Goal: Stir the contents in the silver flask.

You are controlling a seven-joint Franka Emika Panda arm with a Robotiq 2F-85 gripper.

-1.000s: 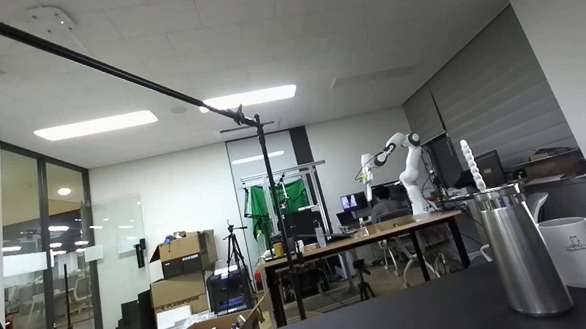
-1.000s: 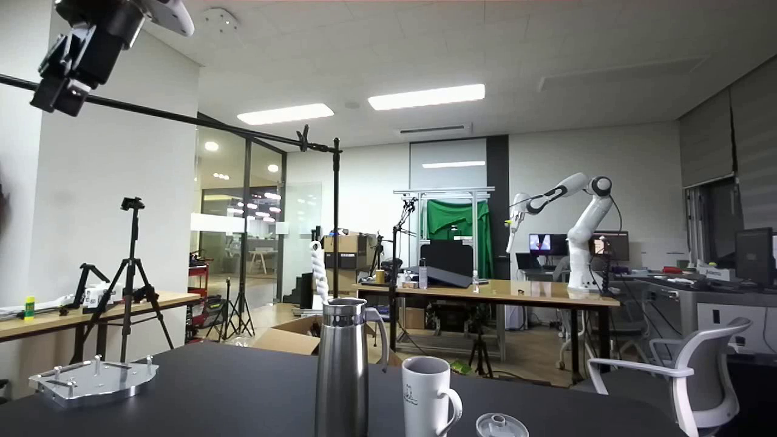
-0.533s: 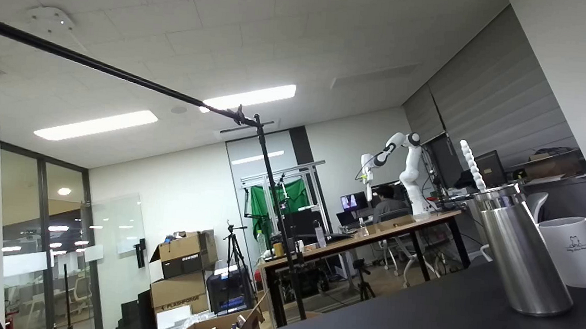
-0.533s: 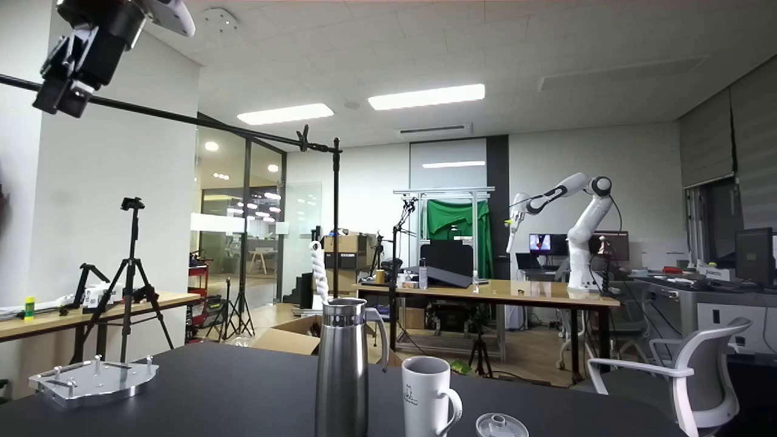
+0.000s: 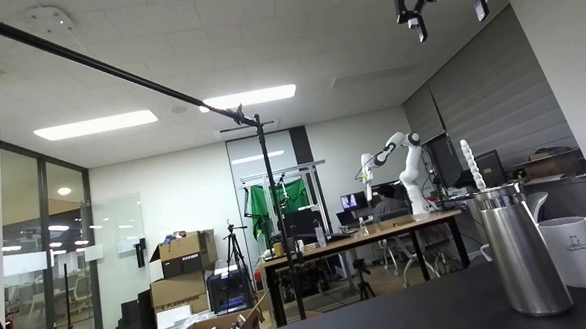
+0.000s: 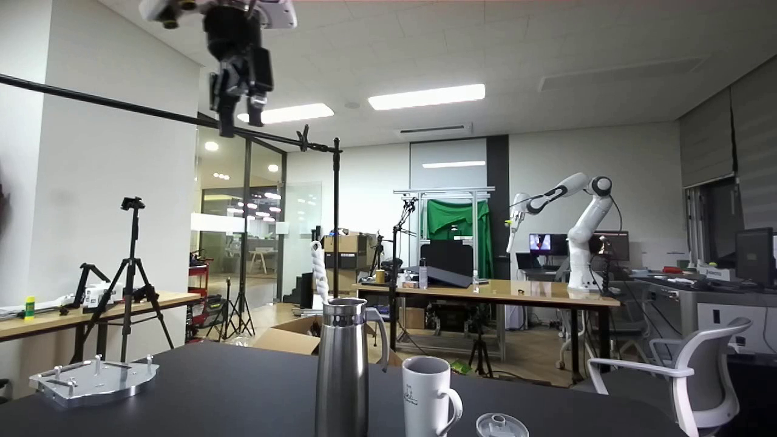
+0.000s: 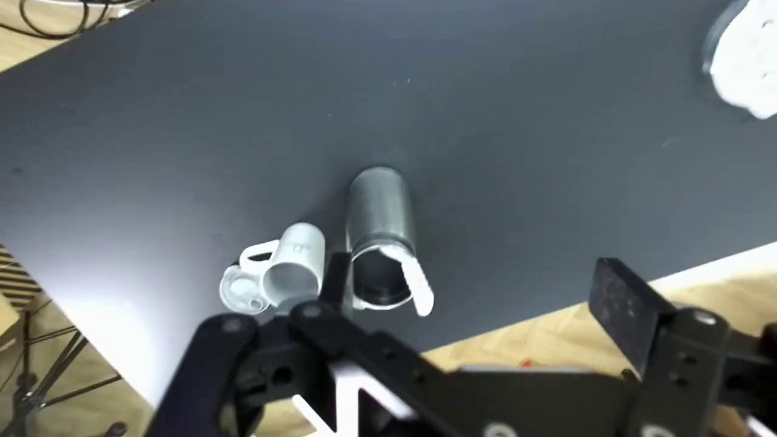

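Note:
The silver flask (image 6: 342, 376) stands upright on the black table in both exterior views (image 5: 526, 256), its handle showing in an exterior view. A white twisted stick (image 6: 320, 273) leans in its mouth, its upper part sticking out above the rim; the lower part is hidden inside. My gripper (image 6: 241, 126) hangs in the air well above the flask and its stick, fingers pointing down. It also shows at the top of an exterior view (image 5: 450, 25), its fingers wide apart. In the wrist view the gripper (image 7: 473, 267) is open and empty, the flask (image 7: 380, 206) beyond the left finger (image 7: 335, 279).
A white mug (image 6: 422, 394) stands close beside the flask, with a clear lid (image 6: 501, 425) next to it. A metal plate with posts (image 6: 94, 382) lies farther off on the black table (image 6: 230, 376). A black pole (image 6: 336, 212) stands behind the table.
My gripper has moved in toward the flask's side, rightward in an exterior view, and has turned. It has come into view at the top of an exterior view. Flask, stick and mug have not moved.

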